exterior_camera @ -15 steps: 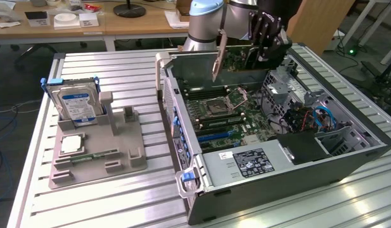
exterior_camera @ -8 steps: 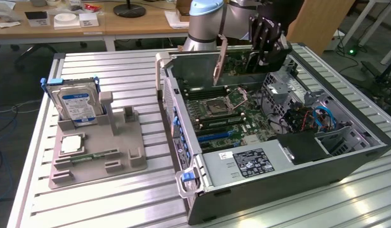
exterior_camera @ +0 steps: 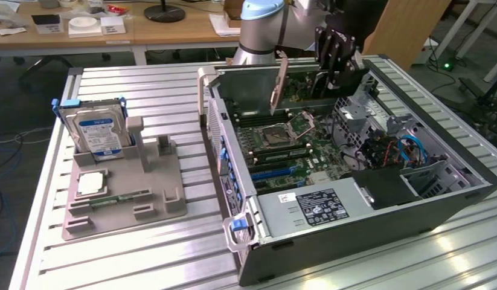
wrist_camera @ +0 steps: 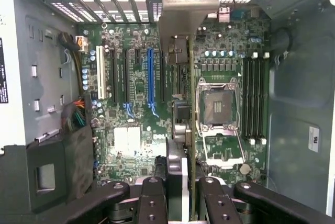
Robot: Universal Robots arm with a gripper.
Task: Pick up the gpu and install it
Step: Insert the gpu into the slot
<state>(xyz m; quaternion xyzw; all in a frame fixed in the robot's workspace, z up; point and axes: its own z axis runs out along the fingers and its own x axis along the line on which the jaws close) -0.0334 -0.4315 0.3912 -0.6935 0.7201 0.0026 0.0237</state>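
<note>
The hand (exterior_camera: 333, 84) (wrist_camera: 183, 190) is closed on the gpu (exterior_camera: 281, 81) (wrist_camera: 191, 124), gripping it edge-down with its metal bracket toward the exterior view's left. The card hangs over the far part of the open computer case (exterior_camera: 441, 199), above the motherboard (wrist_camera: 131, 98). 1 hard drive (exterior_camera: 95, 130) stands on the worktop (exterior_camera: 135, 260), left of the case.

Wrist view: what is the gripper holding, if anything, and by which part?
The thin flat green gpu card with silver-grey metal bracket, held edge-on by the gripper at the end away from the bracket.
</note>
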